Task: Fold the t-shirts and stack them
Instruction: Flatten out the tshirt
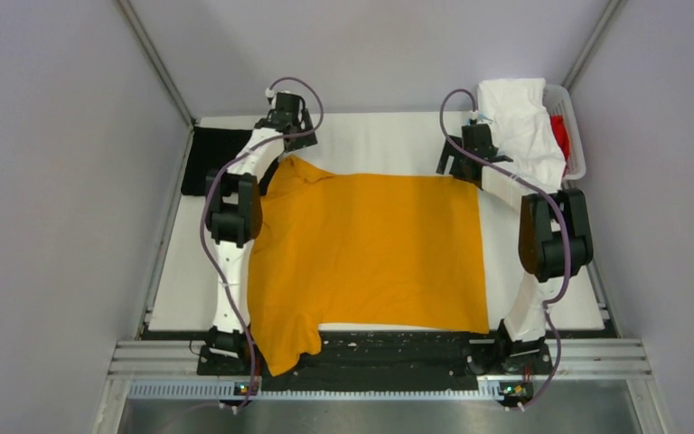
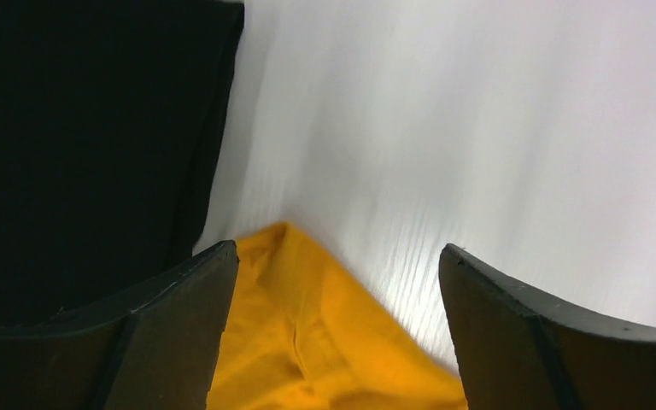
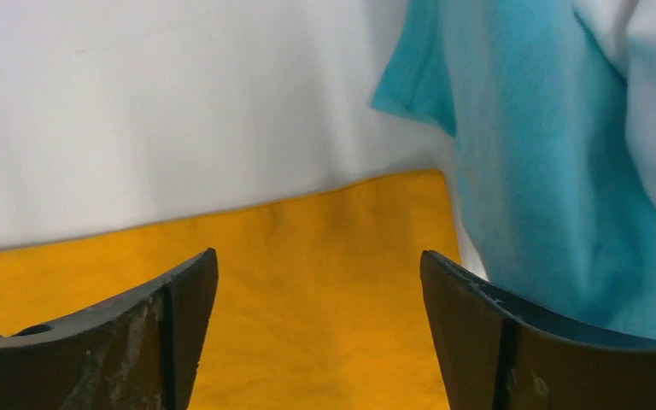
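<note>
The mustard-orange t-shirt lies spread flat across the white table, one sleeve hanging over the near edge. My left gripper is open above its far left sleeve tip, holding nothing. My right gripper is open above the shirt's far right corner, also empty. A folded black t-shirt lies at the far left. A white t-shirt drapes over a basket at the far right, with a red one inside. A teal t-shirt shows in the right wrist view.
The white laundry basket stands at the far right corner. Grey walls close in the table on three sides. A metal rail runs along the near edge by the arm bases.
</note>
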Tool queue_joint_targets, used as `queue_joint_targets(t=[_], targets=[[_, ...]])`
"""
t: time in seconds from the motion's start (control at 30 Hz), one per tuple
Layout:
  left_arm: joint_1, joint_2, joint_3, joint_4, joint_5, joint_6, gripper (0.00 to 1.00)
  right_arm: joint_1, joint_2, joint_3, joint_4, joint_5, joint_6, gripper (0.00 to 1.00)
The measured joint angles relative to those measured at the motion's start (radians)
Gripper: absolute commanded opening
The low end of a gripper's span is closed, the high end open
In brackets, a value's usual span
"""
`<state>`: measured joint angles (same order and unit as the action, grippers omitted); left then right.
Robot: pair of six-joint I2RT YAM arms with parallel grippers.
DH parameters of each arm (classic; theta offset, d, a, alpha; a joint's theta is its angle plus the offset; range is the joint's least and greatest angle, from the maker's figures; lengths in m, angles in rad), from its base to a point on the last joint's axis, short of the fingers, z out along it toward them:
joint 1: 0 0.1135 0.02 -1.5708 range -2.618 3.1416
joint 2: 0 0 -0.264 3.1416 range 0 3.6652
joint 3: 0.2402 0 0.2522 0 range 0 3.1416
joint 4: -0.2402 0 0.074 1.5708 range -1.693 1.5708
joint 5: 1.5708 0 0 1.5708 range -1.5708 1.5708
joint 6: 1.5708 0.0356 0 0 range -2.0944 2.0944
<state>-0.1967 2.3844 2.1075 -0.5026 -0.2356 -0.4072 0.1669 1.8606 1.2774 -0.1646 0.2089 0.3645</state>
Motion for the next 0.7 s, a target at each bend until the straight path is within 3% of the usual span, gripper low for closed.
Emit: queue_joint_targets(t=[0.07, 0.37, 0.7], targets=[[0.001, -0.042, -0.071, 0.008, 0.037, -0.01, 0.99, 0.001, -0.008, -0.006, -0.001, -0.031, -0.006, 0.96], [-0.005, -0.372, -0.547, 0.093, 0.248, -0.106, 0.96, 0.053, -0.198, -0.203, 0.005, -0.129, -0.004, 0.95], [-0.017, -0.325, -0.558, 0.146, 0.319, -0.196, 0.82, 0.1, -0.23, -0.381, 0.013, -0.208, 0.024, 0.94]])
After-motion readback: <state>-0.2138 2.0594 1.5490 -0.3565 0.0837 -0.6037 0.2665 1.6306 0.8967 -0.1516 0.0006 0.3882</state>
